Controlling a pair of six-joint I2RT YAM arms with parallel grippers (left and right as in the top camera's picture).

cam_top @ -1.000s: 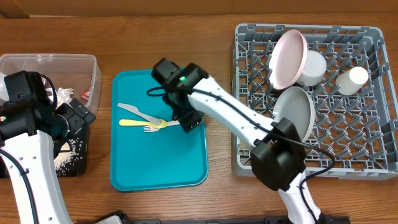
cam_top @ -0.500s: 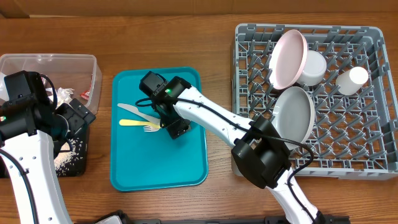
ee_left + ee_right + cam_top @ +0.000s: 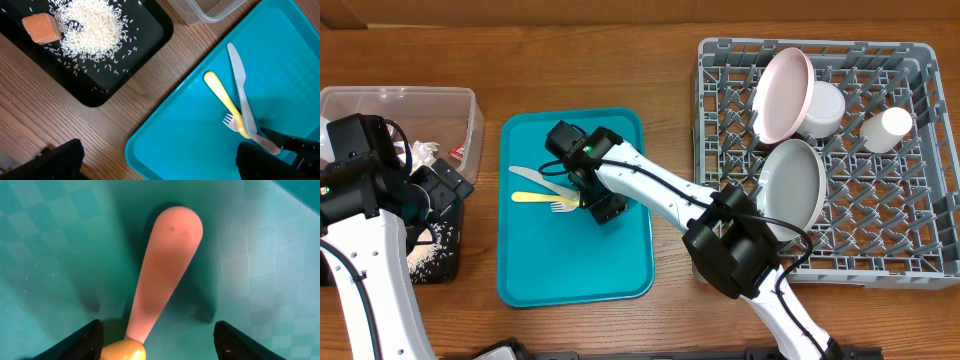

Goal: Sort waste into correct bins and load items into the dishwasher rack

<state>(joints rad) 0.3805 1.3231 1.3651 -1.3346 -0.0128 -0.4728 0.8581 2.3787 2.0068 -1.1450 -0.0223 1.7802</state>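
1. Rack [image 3: 820, 48]: at the right of the table. It holds both plates, pink [image 3: 782, 95] and grey-green [image 3: 795, 185], standing on edge, plus the bowl [image 3: 825, 108] and the cup [image 3: 890, 128].

2. Teal tray [image 3: 580, 270]: at centre, between the rack and the bins. It carries the remaining cutlery.

3. Bins: the tub [image 3: 380, 95] and the black tray [image 3: 145, 30] are at the far left. The black tray holds rice [image 3: 90, 25] and an orange cube [image 3: 42, 27].

4. Left gripper [image 3: 445, 185]: above the black tray, jaws fully apart, holding nothing.

5. Right gripper [image 3: 603, 208]: low over the teal tray. The jaws are apart and straddle the fork handle with a clear gap on each side. Nothing is gripped.

6. Cutlery: the knife [image 3: 240, 85], spoon [image 3: 225, 100] and fork [image 3: 160, 275] overlap in a fan near the fork's neck. The spoon bowl lies on the fork at that crossing. The rounded end of the fork handle lies clear of the others.

7. Handling: the fork looks light, rigid and smooth, and it lies flat.
   - Grip across the narrow width of the handle, near its rounded end.
   - Stay clear of the crossing, or the spoon may be dragged along.
   - The fork is likely to slip or pivot in the jaws unless the grip is square.
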